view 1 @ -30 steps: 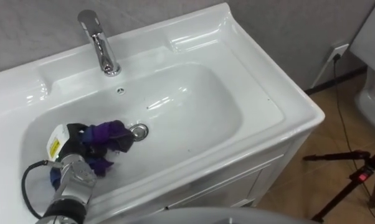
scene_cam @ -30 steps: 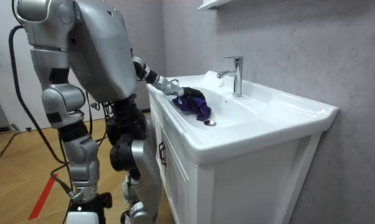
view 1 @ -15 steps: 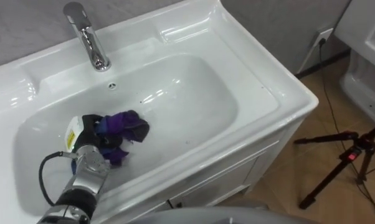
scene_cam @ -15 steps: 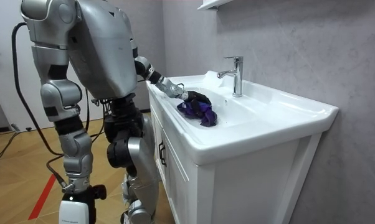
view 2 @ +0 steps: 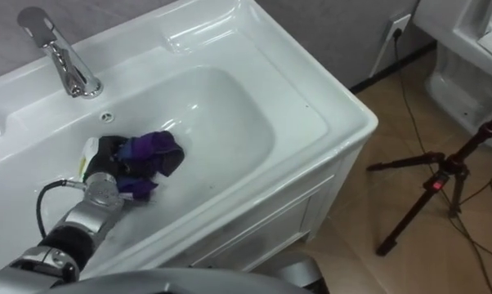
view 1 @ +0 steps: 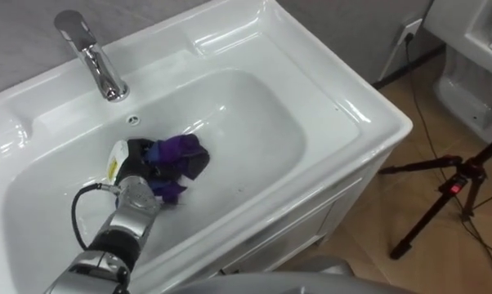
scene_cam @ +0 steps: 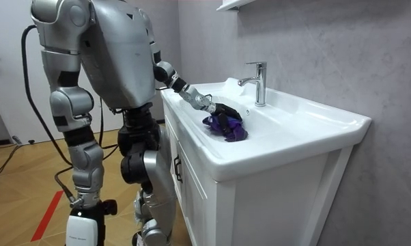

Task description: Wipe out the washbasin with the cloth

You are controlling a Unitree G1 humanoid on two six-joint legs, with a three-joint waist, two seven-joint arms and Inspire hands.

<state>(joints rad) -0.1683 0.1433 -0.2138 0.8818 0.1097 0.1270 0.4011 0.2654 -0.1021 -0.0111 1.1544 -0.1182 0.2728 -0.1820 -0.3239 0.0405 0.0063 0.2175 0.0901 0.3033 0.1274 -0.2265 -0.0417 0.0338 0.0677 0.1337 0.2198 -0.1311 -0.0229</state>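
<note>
The white basin (view 1: 254, 122) is set in a counter, with a chrome tap (view 1: 91, 57) at its back rim. A crumpled purple cloth (view 1: 181, 153) lies on the basin's bottom, left of centre. My left hand (view 1: 136, 159) reaches in from the lower left, its dark fingers curled into the cloth and pressing it against the bowl. The room view shows the same hand (scene_cam: 222, 109) on the cloth (scene_cam: 233, 130) just in front of the tap (scene_cam: 258, 82). I stand close against the cabinet front. My right arm hangs at my side, hand (scene_cam: 79, 222) low near the floor.
A white cabinet (scene_cam: 260, 198) carries the basin, against a grey wall. On the wooden floor to the right stand a black tripod (view 1: 450, 192) and a white fixture (view 1: 475, 49). A cable runs from a wall socket (view 1: 409, 33).
My left hand has slid the purple cloth to the right across the basin's bottom, over the drain that showed a second ago. The head camera has shifted too.
</note>
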